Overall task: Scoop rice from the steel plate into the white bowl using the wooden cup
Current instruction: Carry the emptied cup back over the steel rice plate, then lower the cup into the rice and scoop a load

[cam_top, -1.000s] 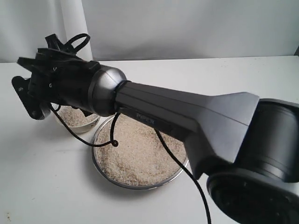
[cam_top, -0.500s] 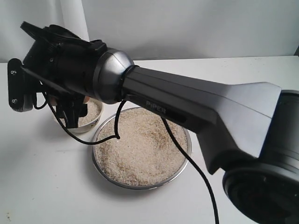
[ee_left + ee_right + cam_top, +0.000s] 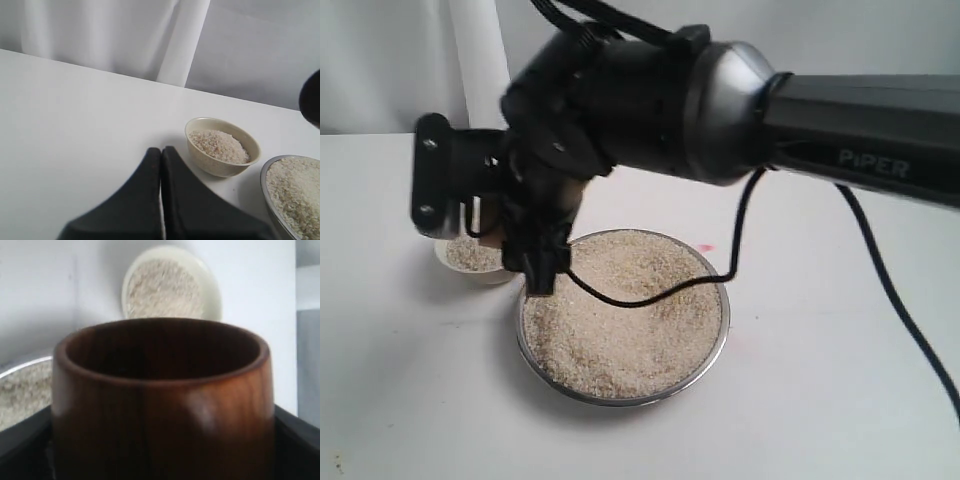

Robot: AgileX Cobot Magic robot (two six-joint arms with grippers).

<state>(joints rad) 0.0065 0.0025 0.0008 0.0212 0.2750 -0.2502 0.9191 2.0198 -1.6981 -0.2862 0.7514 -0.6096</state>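
Rice (image 3: 630, 320) is best scooped if the cup (image 3: 162, 405), pinched by the right gripper (image 3: 538, 262) above the edge of the plate (image 3: 620, 398), is tilted and drawn shallowly.

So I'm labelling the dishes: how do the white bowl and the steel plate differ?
The white bowl is narrow and deep; the steel plate is wide and shallow. The white bowl is cream ceramic, the steel plate shiny metal. Both are round and hold rice.
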